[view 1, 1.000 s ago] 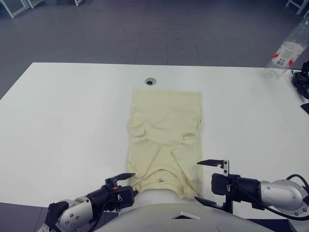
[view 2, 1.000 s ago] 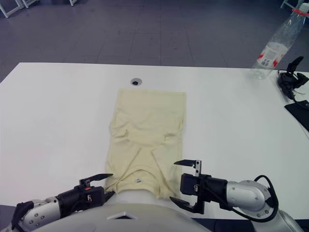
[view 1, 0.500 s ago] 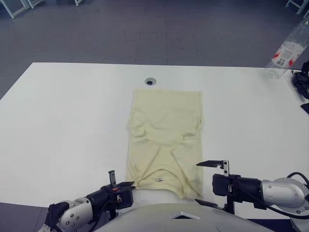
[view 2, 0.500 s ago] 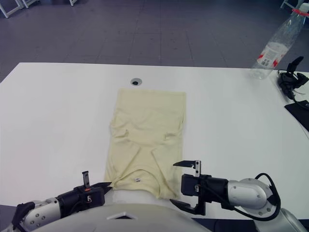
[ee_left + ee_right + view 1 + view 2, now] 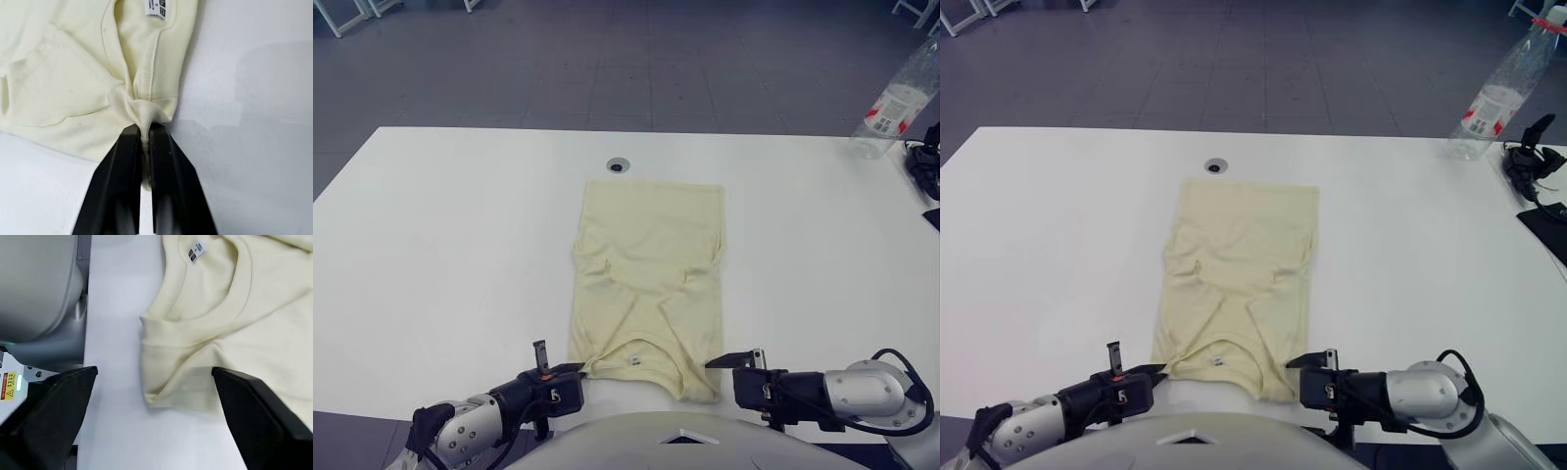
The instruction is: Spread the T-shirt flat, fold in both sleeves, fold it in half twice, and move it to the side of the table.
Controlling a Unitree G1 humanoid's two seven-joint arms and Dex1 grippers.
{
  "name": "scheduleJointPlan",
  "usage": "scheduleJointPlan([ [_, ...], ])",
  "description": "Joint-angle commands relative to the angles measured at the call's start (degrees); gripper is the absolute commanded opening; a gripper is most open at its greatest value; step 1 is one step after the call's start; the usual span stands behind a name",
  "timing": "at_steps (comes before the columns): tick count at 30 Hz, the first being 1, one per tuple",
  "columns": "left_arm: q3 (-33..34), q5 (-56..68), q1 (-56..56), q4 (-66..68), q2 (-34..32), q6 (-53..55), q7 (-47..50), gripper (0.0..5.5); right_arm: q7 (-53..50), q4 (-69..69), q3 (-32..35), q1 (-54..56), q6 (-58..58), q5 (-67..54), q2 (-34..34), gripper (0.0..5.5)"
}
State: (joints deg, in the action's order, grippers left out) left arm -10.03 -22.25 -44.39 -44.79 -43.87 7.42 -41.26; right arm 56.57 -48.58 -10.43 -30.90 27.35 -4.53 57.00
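One T-shirt [image 5: 651,264], pale yellow with both sleeves folded in, lies lengthwise at the middle of the white surface [image 5: 460,245], collar end at the near edge. Two claws sit at that edge. The left claw [image 5: 145,129] is pinched tight on the shirt's near left corner (fabric bunches between its fingers). The right claw [image 5: 154,377] stands wide, the near right corner lying between its fingers, untouched. One clear bottle [image 5: 891,103] stands at the far right, and one round hole [image 5: 618,165] lies just beyond the hem.
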Motion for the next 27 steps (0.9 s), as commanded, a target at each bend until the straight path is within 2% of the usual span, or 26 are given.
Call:
scheduleJointPlan([
  [1, -0.6, -0.5, -0.8, 0.7, -0.8, 1.7, -1.3, 0.06, -1.0, 0.7, -3.1, 2.3, 2.1, 1.8, 0.4, 3.64],
  [23, -1.3, -1.0, -1.7, -1.9, -0.6, 3.8, -1.0, 0.06, -2.6, 3.0, -8.1, 7.0, 7.4, 3.1, 3.0, 0.20],
  [27, -1.4, -1.0, -1.8, -2.2, -0.6, 4.0, -1.0, 0.06, -3.0, 2.8, -8.1, 7.0, 6.9, 3.3, 3.1, 0.00],
])
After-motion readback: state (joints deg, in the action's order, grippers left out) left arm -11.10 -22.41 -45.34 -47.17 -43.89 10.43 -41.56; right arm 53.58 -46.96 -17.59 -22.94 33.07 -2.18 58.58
